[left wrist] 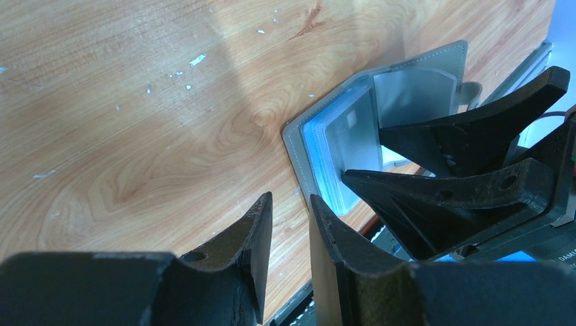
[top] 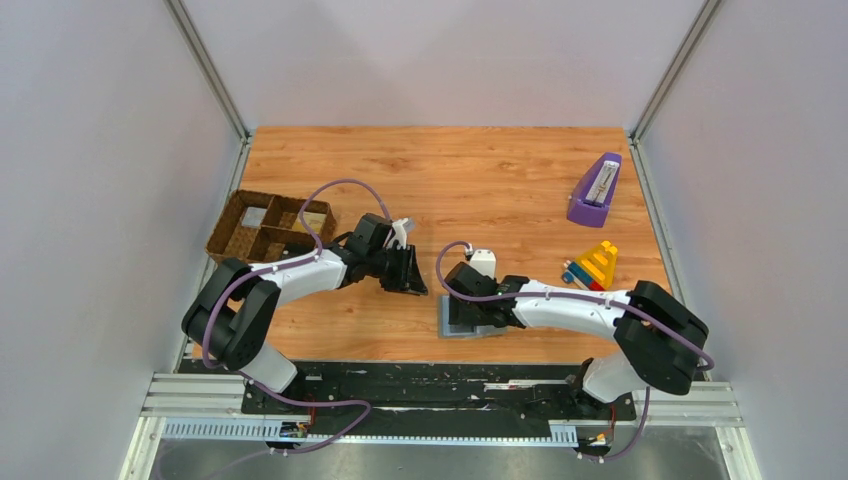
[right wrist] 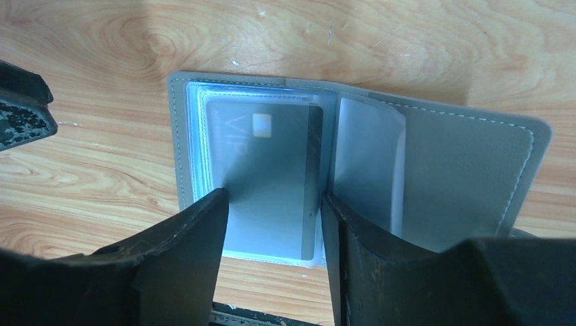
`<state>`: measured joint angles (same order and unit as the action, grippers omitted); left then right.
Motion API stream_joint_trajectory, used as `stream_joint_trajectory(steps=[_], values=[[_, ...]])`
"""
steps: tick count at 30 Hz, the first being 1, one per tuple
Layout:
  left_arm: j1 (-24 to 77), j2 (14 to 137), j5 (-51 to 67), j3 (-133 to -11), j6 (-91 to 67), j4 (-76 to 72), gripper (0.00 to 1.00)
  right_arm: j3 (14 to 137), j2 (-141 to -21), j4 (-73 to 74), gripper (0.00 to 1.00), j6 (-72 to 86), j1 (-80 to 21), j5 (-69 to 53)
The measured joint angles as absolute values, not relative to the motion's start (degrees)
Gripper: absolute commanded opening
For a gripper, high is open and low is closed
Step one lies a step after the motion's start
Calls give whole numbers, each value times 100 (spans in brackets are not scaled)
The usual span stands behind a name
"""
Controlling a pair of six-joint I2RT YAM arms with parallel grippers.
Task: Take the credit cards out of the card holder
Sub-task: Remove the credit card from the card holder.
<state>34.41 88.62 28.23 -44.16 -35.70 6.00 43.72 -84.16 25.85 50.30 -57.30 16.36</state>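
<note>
The card holder [right wrist: 462, 170] lies open on the wood near the table's front edge, pale blue-grey inside with clear sleeves. A grey credit card [right wrist: 272, 163] marked VIP sits in its left sleeve. My right gripper [right wrist: 273, 198] is open, tips down on that panel, one finger at each long edge of the card; I cannot tell if they touch it. In the left wrist view the card holder [left wrist: 353, 136] lies ahead under the right gripper [left wrist: 363, 155]. My left gripper [left wrist: 291, 200] hovers just left of it, jaws a narrow gap apart, bare wood showing between.
A brown woven divided tray [top: 232, 232] stands at the left, with a pale card [top: 255, 215] and a tan card [top: 318, 218] in its compartments. A purple wedge-shaped object [top: 595, 190] and a colourful toy [top: 592, 265] sit at the right. The black base rail [top: 440, 385] runs along the front.
</note>
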Motion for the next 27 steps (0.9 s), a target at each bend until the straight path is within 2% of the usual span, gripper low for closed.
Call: stream_joint_trajectory(steps=[4, 7, 10, 15, 27], values=[[3461, 8862, 2875, -4416, -3570, 600, 34, 4327, -8374, 2545, 54, 5030, -5730, 1594], [3531, 8862, 2897, -4418, -3570, 600, 34, 4307, -8353, 2536, 63, 5030, -5730, 1584], [3599, 8862, 2915, -4418, -3573, 600, 34, 4311, -8353, 2536, 65, 5028, -5730, 1570], [3607, 8862, 2928, -4418, -3573, 600, 34, 4348, -8396, 2567, 65, 5033, -5730, 1570], [3607, 8860, 2923, -4418, -3573, 607, 34, 4543, -8654, 2626, 56, 5061, -5813, 1737]])
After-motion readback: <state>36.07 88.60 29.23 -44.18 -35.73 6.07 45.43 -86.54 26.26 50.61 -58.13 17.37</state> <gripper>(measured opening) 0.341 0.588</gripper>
